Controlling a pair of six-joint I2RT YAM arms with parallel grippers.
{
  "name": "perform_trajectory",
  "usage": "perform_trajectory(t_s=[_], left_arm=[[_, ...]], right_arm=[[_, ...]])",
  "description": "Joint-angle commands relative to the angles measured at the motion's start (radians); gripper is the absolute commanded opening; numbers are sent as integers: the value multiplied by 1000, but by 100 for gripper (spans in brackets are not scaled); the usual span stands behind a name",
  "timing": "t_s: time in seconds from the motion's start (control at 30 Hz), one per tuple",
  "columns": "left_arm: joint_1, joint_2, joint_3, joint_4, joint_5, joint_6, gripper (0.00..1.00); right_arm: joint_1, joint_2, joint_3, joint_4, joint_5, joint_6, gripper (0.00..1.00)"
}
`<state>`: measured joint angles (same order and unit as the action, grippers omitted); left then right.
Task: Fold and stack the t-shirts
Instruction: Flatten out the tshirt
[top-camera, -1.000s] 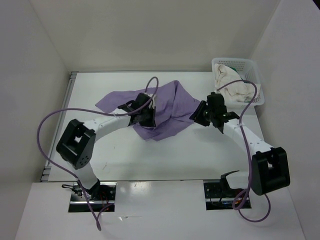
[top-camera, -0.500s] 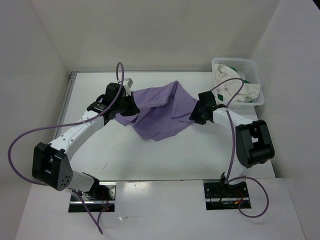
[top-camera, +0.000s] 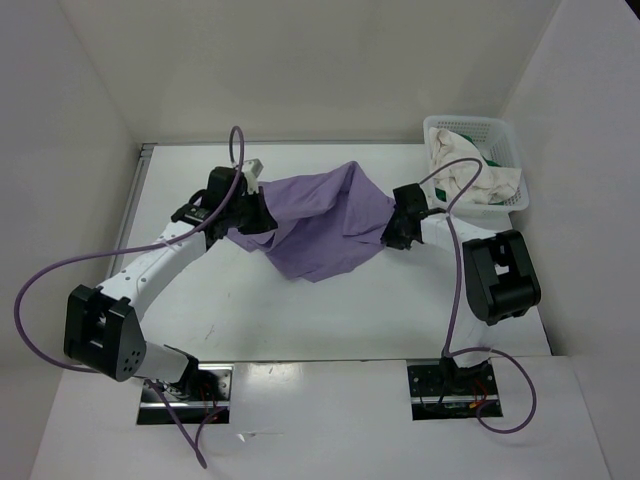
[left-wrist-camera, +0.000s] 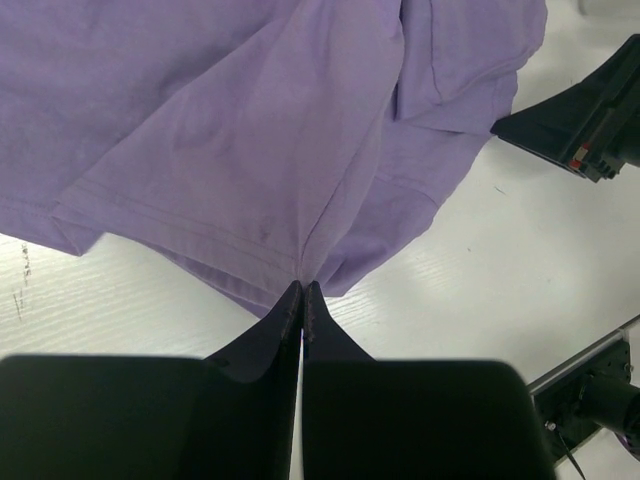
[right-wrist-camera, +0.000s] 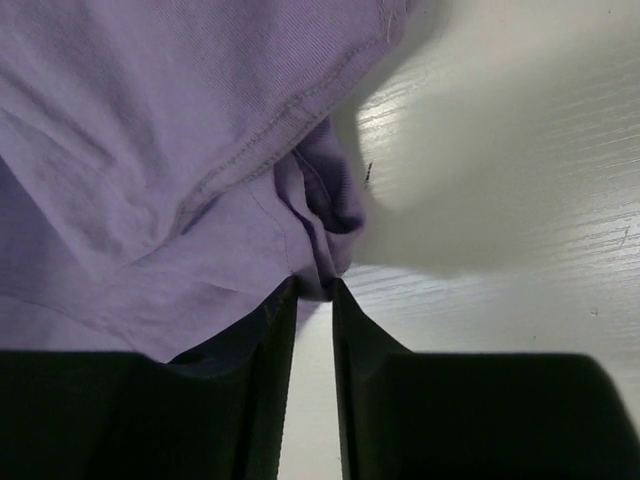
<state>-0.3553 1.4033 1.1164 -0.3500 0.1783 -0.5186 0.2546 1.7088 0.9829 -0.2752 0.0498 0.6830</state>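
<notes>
The left claw (left-wrist-camera: 302, 298) is pressed fully closed, with the stitched hem of the purple t-shirt (top-camera: 320, 225) pinched between its fingertips. The right claw (right-wrist-camera: 313, 290) is drawn narrow, and a bunched fold of the same shirt is gripped between its tips beside a seamed edge.

From above, the shirt is seen stretched between the two claws. Its long axis runs from 9 o'clock to 3 o'clock across the far middle of the surface (top-camera: 300, 310). The upper edge rises to a peak between the grips, while the rest of the cloth hangs toward 6 o'clock in a loose rounded point that reaches the surface. The fabric is plain lavender, soft and creased. Diagonal folds are gathered toward each pinch, and a doubled flap is seen at the 3 o'clock end.

At 2 o'clock, in the far right corner, a white lattice basket (top-camera: 470, 126) is seen. A crumpled cream t-shirt (top-camera: 468, 182) is heaped in it and stays inside its near rim, well apart from the purple one.
</notes>
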Motion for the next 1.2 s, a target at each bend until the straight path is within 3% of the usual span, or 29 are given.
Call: perform_trajectory(t_s=[0.0, 0.27, 0.43, 0.63, 0.73, 0.83, 0.87, 1.0, 1.17], left_arm=[[3, -6, -1, 28, 32, 25, 0], [3, 3, -1, 28, 32, 25, 0], [3, 3, 10, 28, 32, 25, 0], [81, 13, 175, 75, 157, -90, 0], [136, 0, 322, 44, 184, -110, 0], [284, -69, 361, 58, 289, -175, 0], [380, -101, 370, 68, 321, -194, 0], [538, -142, 445, 66, 398, -239, 0], [547, -152, 690, -33, 299, -183, 0]], right_arm=[[-5, 6, 53, 64, 28, 3, 25], [-5, -3, 85, 31, 28, -7, 16], [-5, -3, 108, 21, 39, -7, 0], [6, -171, 224, -83, 58, -52, 0], [6, -303, 345, -165, 58, -75, 0], [6, -412, 532, -240, 79, -95, 0], [6, -451, 571, -254, 79, -96, 0], [6, -512, 761, -303, 88, -105, 0], [6, -506, 1098, -384, 88, -149, 0]])
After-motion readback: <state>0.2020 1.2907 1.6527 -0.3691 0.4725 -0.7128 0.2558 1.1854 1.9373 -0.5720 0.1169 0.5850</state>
